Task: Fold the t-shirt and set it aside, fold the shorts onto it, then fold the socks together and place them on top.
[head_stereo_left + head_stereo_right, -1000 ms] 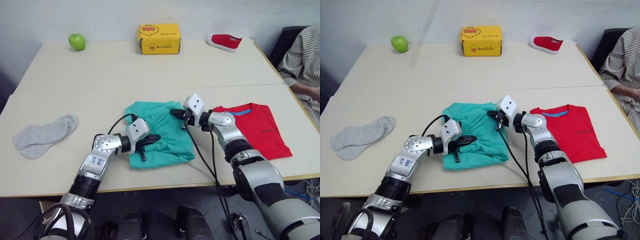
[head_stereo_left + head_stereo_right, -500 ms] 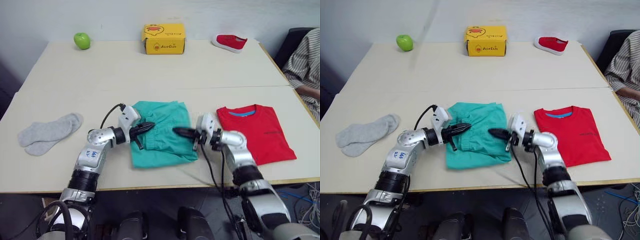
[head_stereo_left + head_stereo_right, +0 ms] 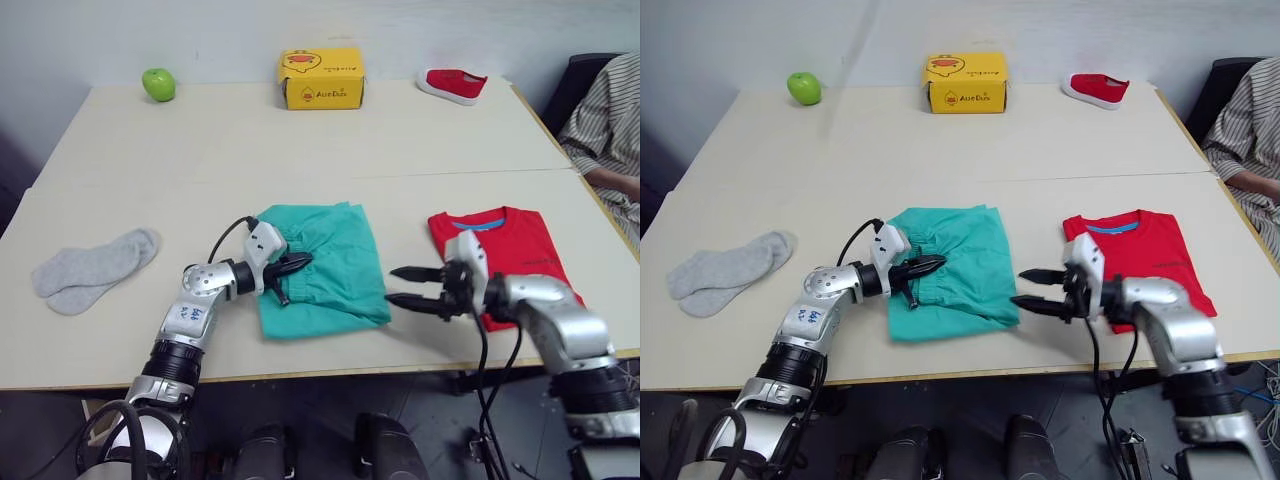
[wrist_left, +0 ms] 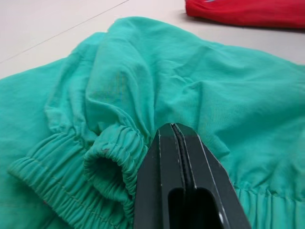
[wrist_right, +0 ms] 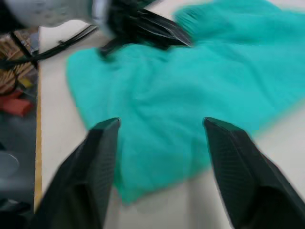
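Right gripper (image 3: 406, 287) withdrawn from shorts (image 3: 330, 262), open; left gripper (image 3: 298, 266) closed; beige table (image 3: 300, 140).

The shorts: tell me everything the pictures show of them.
The shorts are teal-green, of soft, thin-looking fabric with a gathered elastic waistband bunched at their left edge. They lie folded into a rumpled, roughly square pad on the table, near its front edge, between the socks and the folded t-shirt, touching neither. The left gripper rests on the waistband side, fingers shut; whether fabric is pinched between them cannot be told. The right gripper hangs open just off their right edge, apart from the cloth.
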{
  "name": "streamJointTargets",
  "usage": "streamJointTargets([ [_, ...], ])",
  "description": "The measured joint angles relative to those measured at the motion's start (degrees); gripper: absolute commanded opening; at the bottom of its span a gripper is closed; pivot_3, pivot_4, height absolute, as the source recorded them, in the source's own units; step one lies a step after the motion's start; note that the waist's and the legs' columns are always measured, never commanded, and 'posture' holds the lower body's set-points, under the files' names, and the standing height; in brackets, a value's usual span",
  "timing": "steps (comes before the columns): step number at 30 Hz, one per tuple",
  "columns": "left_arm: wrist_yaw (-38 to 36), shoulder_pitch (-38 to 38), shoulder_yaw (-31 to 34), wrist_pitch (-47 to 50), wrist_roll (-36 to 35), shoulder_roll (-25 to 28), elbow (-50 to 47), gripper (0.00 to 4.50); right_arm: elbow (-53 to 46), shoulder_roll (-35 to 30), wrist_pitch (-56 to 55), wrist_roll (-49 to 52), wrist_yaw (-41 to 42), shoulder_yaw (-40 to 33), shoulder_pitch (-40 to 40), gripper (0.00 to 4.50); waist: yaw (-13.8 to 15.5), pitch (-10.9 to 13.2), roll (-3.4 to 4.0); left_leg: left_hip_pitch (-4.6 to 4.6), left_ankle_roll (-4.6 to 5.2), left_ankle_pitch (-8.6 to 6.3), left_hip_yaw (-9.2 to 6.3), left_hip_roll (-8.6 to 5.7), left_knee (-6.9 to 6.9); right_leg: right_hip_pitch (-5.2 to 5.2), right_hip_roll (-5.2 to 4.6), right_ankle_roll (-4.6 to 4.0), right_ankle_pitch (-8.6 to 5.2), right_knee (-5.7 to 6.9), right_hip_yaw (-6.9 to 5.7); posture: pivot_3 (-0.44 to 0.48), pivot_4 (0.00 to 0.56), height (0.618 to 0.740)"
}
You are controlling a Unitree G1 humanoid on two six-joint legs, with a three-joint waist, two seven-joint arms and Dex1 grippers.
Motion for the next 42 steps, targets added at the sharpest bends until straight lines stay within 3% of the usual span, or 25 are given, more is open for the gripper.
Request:
streamJointTargets([
  [2, -0.62, 0.54, 0.04, -1.06, 0.06, 0.46, -0.28, 0.0, 4.7, -1.12, 7.87, 0.51, -1.53, -0.18, -4.58, 4.43, 0.06, 0.0, 0.0, 0.0, 0.0, -0.01, 0.0, -0.01, 0.0, 0.0, -0.05, -0.03, -0.01, -0.02, -0.04, 0.0, 0.15, 0.74],
  [9, -0.55, 1.54, 0.31, -2.85, 0.26, 0.72, -0.79, 0.0, 24.12, 6.82, 18.34, -1.44, -5.46, 2.22, -19.24, 4.47, -0.35, -0.01, 0.02, -0.02, -0.01, -0.02, 0.16, -0.03, -0.01, -0.06, 0.0, -0.03, -0.01, 0.04, -0.01, 0.0, 0.15, 0.74],
  [13, -0.49, 1.9, 0.23, -2.88, 0.29, 0.53, -1.26, 0.0, 29.98, 13.35, 20.03, -3.11, -5.05, 4.97, -25.23, 3.51, -0.18, -0.01, 0.02, -0.03, -0.01, -0.02, 0.14, 0.0, -0.03, -0.08, 0.05, -0.03, -0.01, 0.1, -0.02, 0.0, 0.15, 0.74],
  [18, -0.21, 2.42, 0.65, -3.13, 0.14, 0.57, -1.55, 0.0, 32.29, 18.36, 21.54, -3.36, -4.86, 5.53, -27.09, 1.72, -0.08, -0.01, 0.02, -0.13, 0.04, -0.03, 0.1, -0.1, 0.01, -0.1, 0.02, -0.01, 0.0, 0.09, 0.03, 0.0, 0.15, 0.74],
  [23, -0.57, 3.87, 1.72, -4.35, -0.98, 0.57, -2.11, 0.0, 32.17, 19.05, 23.02, -3.23, -5.52, 4.19, -27.77, 0.01, -0.15, -0.01, 0.02, -0.16, 0.03, -0.03, 0.09, -0.07, 0.01, -0.15, 0.04, -0.01, 0.0, 0.1, 0.02, 0.0, 0.15, 0.74],
  [25, -1.57, 4.43, 2.1, -4.49, -2.38, 0.56, -2.75, 0.0, 28.97, 17.95, 24.28, -2.79, -5.27, 4.19, -27.43, 0.01, -0.14, -0.01, 0.03, -0.31, 0.02, -0.02, 0.09, -0.08, 0.01, -0.29, 0.03, -0.01, 0.0, 0.11, 0.02, 0.0, 0.15, 0.74],
  [29, -6.18, 7.22, 3.69, -3.07, -8.62, 0.5, -7.76, 0.88, 19.66, 10.95, 27.76, 0.42, -1.99, 3.51, -25.49, 0.0, 0.2, 0.01, 0.04, -0.48, 0.05, -0.04, -0.04, -0.14, 0.02, -0.32, 0.0, -0.01, 0.0, 0.03, -0.04, 0.0, 0.15, 0.74],
  [34, -9.89, 9.35, 5.36, 1.37, -15.23, 3.84, -19.18, 2.49, 12.33, -6.86, 29.05, 3.87, 7.41, 0.13, -24.11, 0.0, 1.19, 0.02, 0.03, -0.46, 0.14, -0.13, -0.02, -0.15, 0.04, -0.26, 0.0, 0.01, 0.02, -0.17, -0.04, 0.0, 0.15, 0.74],
  [40, -10.93, 13.86, 7.35, 4.22, -18.8, 6.8, -25.15, 4.43, 21.55, -23.97, 22.07, -0.09, 18.91, 0.26, -23.56, 0.0, 1.21, 0.02, 0.03, -0.42, 0.12, -0.13, 0.11, -0.08, 0.04, -0.25, 0.03, 0.03, 0.03, -0.27, -0.04, 0.0, 0.15, 0.74],
  [42, -11.07, 15.24, 7.44, 4.59, -19.03, 7.42, -26.31, 4.47, 26.79, -26.55, 18.32, -3.23, 21.38, 2.35, -24.42, 0.0, 1.0, 0.02, 0.04, -0.37, 0.11, -0.13, 0.22, -0.03, 0.03, -0.26, 0.04, 0.04, 0.03, -0.29, -0.01, 0.0, 0.15, 0.74],
])
